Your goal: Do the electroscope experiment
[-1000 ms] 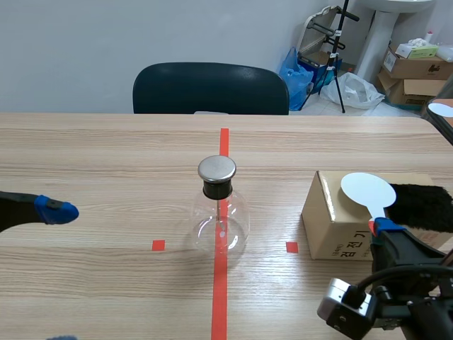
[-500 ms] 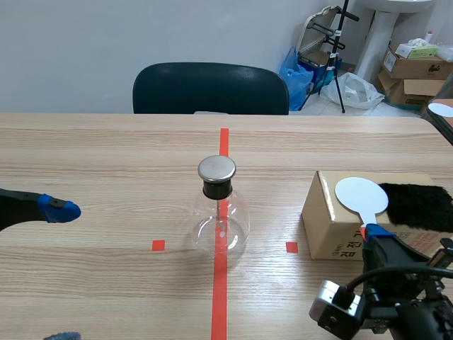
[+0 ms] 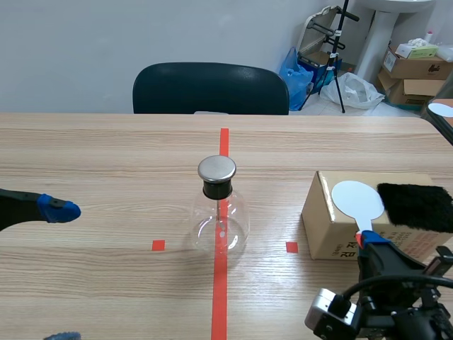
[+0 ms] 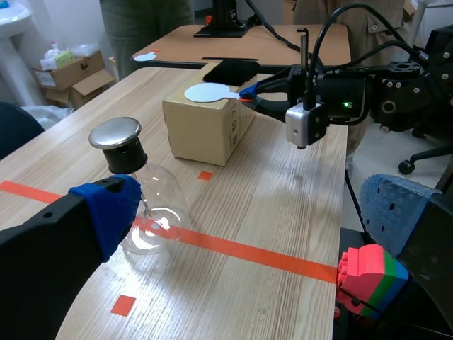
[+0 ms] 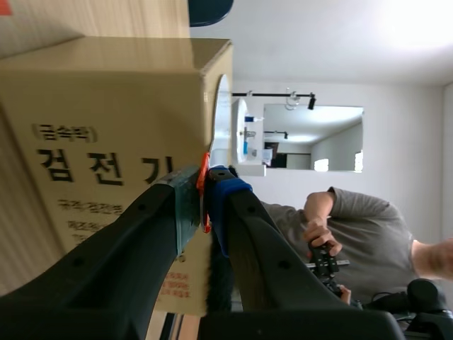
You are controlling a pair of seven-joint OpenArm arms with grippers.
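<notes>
Nearest to us, our right jaws are pinching the thin orange-red handle [image 5: 203, 191] of the white paddle [image 3: 357, 200], one pad pressing on each side so that the disc is standing out beyond them. The disc is lying against the upper front edge of the cardboard box [image 3: 329, 227], just beside the black fur pad [image 3: 417, 207] that is resting on the box top; we cannot tell whether disc and fur are touching. We are judging that the grip is sitting on the handle so that the disc can be rubbed on the fur without our pads meeting it.

Over on the other side, our left jaws are standing spread with nothing between the blue pads [image 4: 106, 209]. They are hanging above the surface [image 3: 106, 156], well apart from everything else, probably waiting while the right arm is doing the work.

Farther out, the electroscope flask [image 3: 220, 212] is standing upright on the red tape line at the middle of the surface. Its metal cap [image 3: 216, 168] is facing up, bare and free for the disc to approach. We are reckoning that charging is the step in hand and that the touch to the cap is not yet made.

Beyond the far edge, a dark chair [image 3: 210, 88] is facing us.
</notes>
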